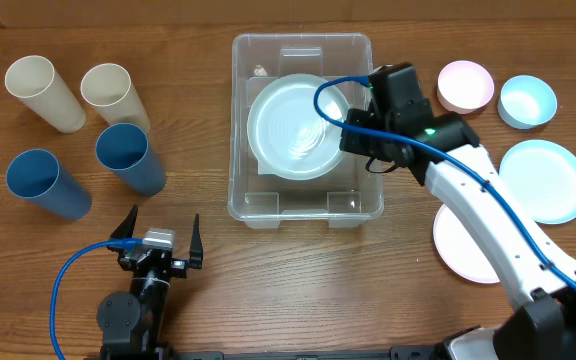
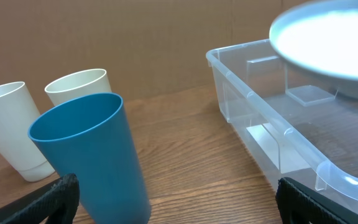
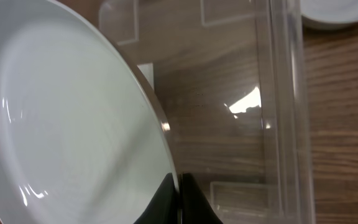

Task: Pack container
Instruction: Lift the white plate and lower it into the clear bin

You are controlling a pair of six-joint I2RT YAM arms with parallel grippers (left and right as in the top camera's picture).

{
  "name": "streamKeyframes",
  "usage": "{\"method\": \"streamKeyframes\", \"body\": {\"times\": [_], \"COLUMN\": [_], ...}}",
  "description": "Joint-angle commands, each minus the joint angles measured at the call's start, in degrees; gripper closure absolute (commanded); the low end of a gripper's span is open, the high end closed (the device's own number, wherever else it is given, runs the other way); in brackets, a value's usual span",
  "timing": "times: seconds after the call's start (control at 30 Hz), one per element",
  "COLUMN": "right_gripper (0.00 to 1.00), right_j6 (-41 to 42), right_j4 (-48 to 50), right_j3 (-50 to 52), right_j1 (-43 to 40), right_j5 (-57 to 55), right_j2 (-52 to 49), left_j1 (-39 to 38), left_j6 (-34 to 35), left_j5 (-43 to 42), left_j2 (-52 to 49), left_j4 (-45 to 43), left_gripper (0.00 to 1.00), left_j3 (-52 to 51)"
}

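Observation:
The clear plastic container (image 1: pixel 305 205) stands mid-table. My right gripper (image 1: pixel 353 125) is shut on the rim of a pale green plate (image 1: pixel 293 125) and holds it over the container's inside. In the right wrist view the fingers (image 3: pixel 179 186) pinch the plate (image 3: pixel 67 118) edge, with the container wall (image 3: pixel 281 112) to the right. In the left wrist view the plate (image 2: pixel 328 37) hovers above the container (image 2: pixel 272 124). My left gripper (image 1: pixel 160 240) is open and empty near the front edge, its fingers (image 2: pixel 179 205) wide apart beside a blue cup (image 2: pixel 92 155).
Two cream cups (image 1: pixel 43 92) (image 1: pixel 111 92) and two blue cups (image 1: pixel 46 183) (image 1: pixel 128 157) stand at the left. At the right lie a pink bowl (image 1: pixel 465 85), a blue bowl (image 1: pixel 528 101), a pale blue plate (image 1: pixel 548 180) and a pink plate (image 1: pixel 458 250).

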State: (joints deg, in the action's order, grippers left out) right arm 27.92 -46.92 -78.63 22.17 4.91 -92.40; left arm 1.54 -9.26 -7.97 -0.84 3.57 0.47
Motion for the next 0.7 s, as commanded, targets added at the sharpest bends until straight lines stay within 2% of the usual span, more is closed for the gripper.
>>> {"method": "streamKeyframes", "body": {"times": [0.0,0.23,0.67], "right_gripper": [0.96,0.96,0.96], "right_j6": [0.7,0.8,0.9], "right_j4": [-2.2,-4.3,2.0], "right_j3": [-0.8,2.6,7.0], "right_j1": [1.1,1.7,5.9], "right_j5": [-1.0,-0.3,-1.8], "right_j2": [-1.1,-1.5,-2.6], "left_j1": [0.3,0.3,0.3], "left_j6": [-1.0,-1.0,-1.0], "left_j5": [-0.5,-0.5,-0.5], "left_j2": [0.6,0.6,0.6], "left_j4": [0.0,0.0,0.0], "left_gripper": [0.0,0.0,0.0], "left_j3": [-0.2,-0.2,-0.2]}}
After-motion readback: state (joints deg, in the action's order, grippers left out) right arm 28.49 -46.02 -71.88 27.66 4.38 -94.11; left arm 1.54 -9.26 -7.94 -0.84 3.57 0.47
